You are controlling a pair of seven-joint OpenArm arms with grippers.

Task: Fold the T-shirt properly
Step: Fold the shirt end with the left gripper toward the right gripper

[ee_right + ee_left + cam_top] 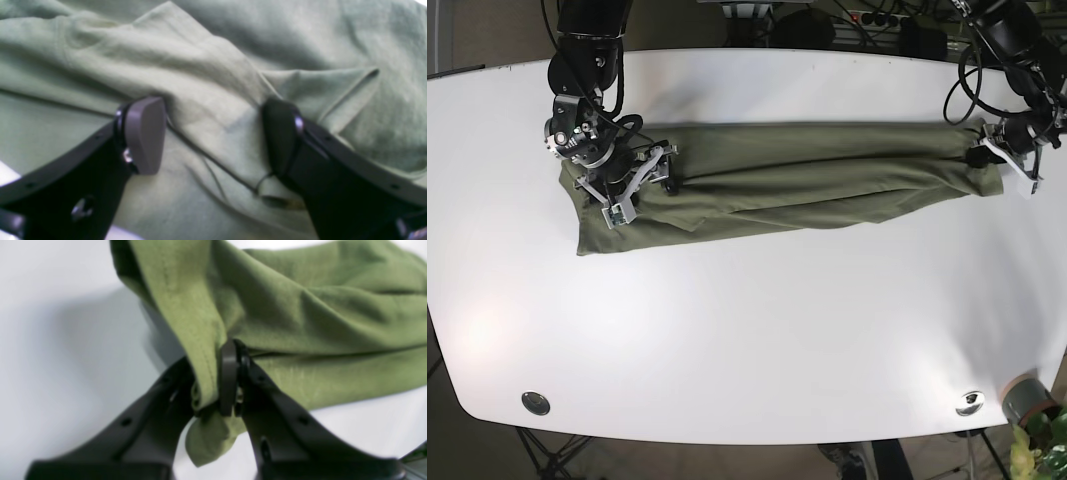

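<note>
Shirt is lying as a long, loosely folded green band across the far half of the table, running from near the far-left corner almost to the right edge; fabric is looking light, limp and wrinkle-prone, so it is likely sagging and bunching wherever it is unsupported. Left gripper is pinching a hemmed edge at the band's right end, jaws clamped narrow on the cloth, while the right gripper is sitting on the left end with jaws spread wide and loose folds of cloth between them. Hemmed corners are looking like the best hold points, being thicker and less likely to slip than a single layer.
</note>
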